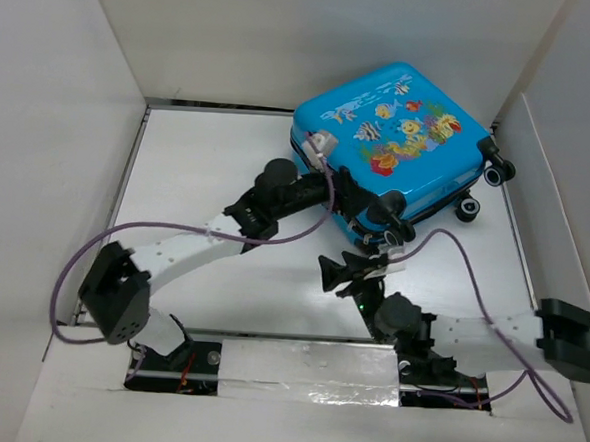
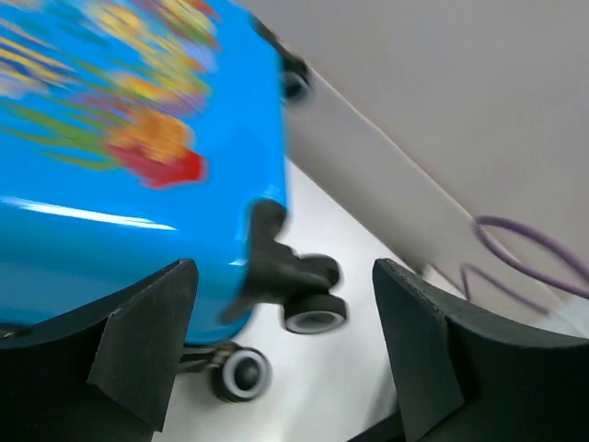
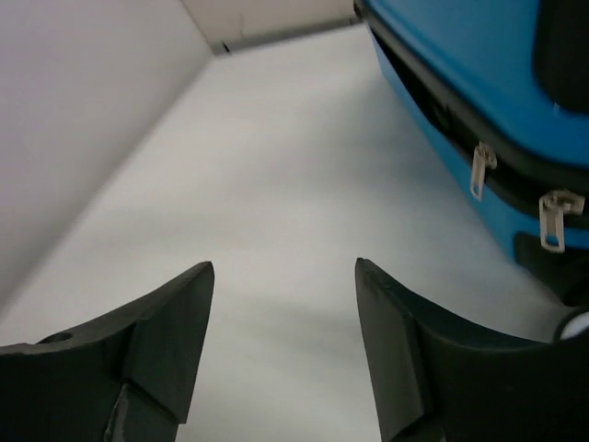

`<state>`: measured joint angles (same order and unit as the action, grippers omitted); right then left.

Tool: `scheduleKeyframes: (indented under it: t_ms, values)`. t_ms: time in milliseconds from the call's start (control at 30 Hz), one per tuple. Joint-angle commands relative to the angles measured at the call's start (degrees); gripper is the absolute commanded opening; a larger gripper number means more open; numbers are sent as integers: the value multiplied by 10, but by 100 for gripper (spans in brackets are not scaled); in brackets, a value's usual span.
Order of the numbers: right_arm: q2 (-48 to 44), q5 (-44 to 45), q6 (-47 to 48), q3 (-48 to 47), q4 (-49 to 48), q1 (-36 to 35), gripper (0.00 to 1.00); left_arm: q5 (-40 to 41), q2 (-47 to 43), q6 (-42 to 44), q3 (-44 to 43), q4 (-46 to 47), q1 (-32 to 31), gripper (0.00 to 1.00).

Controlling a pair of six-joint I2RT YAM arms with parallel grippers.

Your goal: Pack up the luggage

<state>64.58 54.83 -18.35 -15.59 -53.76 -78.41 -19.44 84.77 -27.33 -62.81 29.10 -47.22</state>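
Note:
The luggage (image 1: 390,137) is a bright-blue suitcase with a fish print. It lies closed and flat at the back right of the table, wheels (image 1: 496,173) to the right. My left gripper (image 1: 371,208) is open and empty at its near edge. In the left wrist view the gripper (image 2: 285,322) faces the suitcase's blue shell (image 2: 110,184) and two caster wheels (image 2: 316,313). My right gripper (image 1: 334,272) is open and empty over bare table just in front of the suitcase. In the right wrist view the gripper (image 3: 283,276) has the suitcase (image 3: 479,83) and its zipper pulls (image 3: 479,170) to its right.
White walls (image 1: 71,117) enclose the table on the left, back and right. Purple cables (image 1: 453,251) loop from both arms. A taped strip (image 1: 306,367) runs along the near edge between the arm bases.

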Motion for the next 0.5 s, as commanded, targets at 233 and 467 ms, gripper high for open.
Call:
scheduleKeyframes:
  t_ms: [233, 467]
  values:
    - [-283, 49, -117, -151, 542, 60, 72, 207, -146, -4, 186, 70, 19, 10]
    - [-268, 12, -192, -230, 743, 140, 79, 89, -7, -33, 236, 200, -45, 44]
